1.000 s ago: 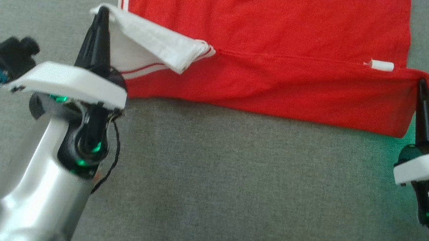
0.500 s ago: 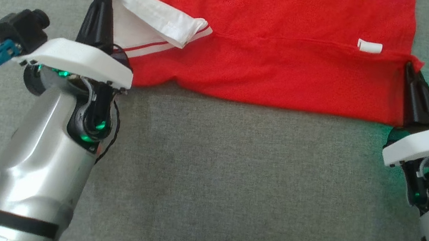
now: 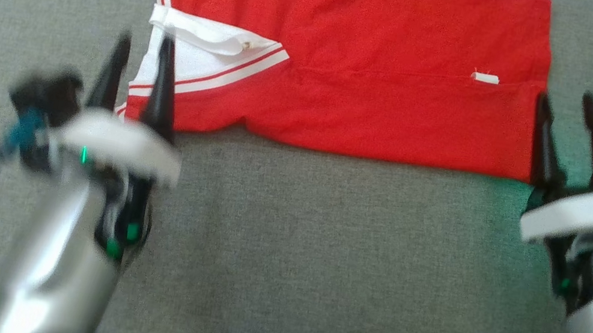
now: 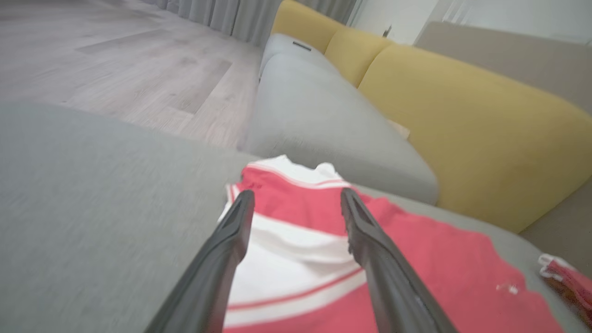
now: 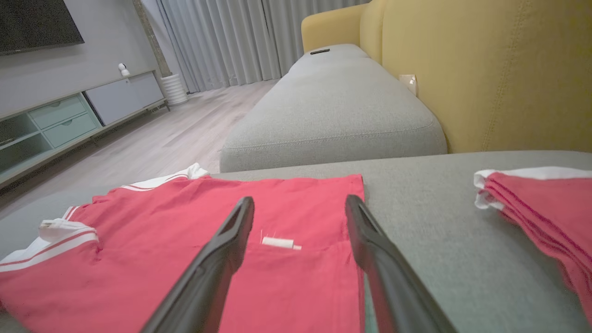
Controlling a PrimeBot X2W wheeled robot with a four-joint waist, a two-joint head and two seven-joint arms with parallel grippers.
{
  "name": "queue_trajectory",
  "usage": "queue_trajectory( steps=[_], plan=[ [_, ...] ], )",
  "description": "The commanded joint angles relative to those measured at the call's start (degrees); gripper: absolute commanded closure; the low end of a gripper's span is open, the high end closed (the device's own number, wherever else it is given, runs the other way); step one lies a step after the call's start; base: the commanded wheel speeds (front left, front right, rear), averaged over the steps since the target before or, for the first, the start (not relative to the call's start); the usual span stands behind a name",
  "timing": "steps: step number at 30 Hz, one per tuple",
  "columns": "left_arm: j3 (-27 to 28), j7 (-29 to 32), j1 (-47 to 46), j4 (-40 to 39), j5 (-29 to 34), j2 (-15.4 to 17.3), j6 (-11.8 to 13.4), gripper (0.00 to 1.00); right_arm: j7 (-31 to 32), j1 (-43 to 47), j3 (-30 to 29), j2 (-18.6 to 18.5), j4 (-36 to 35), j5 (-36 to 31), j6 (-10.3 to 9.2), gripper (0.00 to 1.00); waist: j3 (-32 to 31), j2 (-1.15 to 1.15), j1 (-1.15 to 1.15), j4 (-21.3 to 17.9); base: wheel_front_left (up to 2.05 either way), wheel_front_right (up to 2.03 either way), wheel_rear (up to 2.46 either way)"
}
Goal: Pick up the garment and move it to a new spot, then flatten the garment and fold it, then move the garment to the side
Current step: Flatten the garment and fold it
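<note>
Red garment [image 3: 348, 78] lies with long axis sideways, collar apparently leftward.

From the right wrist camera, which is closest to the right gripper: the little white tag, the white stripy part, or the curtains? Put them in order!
1. White tag: on the red shirt, right ahead of the right gripper.
2. White stripy part: at the shirt's left end in this view.
3. Curtains: far across the room.
</note>
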Motion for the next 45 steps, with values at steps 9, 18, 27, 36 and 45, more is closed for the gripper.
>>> queue_trajectory(
  steps=[9,18,27,36,45],
  plan=[
    [-0.5,-0.5,5.2,4.7,7.3,4.6,5.4,0.0,-0.6,6.9,-1.3,1.4,-6.0,-1.2,0.19,0.0,0.3,0.0,0.01,-0.2,0.0,0.0,0.0],
    [-0.6,-0.2,1.7,12.3,6.5,4.5,4.2,0.0,-0.6,7.0,-1.7,1.1,-5.8,-1.4,0.19,0.0,0.7,0.0,0.01,-0.7,0.0,0.0,0.0],
    [-0.8,-0.3,-0.2,16.2,4.4,4.0,0.2,1.0,0.0,7.5,-2.2,1.3,-3.4,-0.8,0.19,0.0,0.0,0.0,0.01,-0.6,0.0,0.0,0.0],
    [-0.6,-0.4,0.3,14.0,4.1,4.9,-1.3,1.0,6.3,4.5,-6.0,4.6,7.4,-1.5,0.19,0.0,-0.6,0.0,0.01,0.7,0.0,0.0,0.0],
    [-1.6,-0.4,0.3,13.4,4.0,4.9,-1.8,1.0,7.5,2.5,-7.7,6.3,12.7,-3.0,0.19,1.0,-1.2,0.0,0.01,2.3,0.0,0.0,0.0]
  ],
)
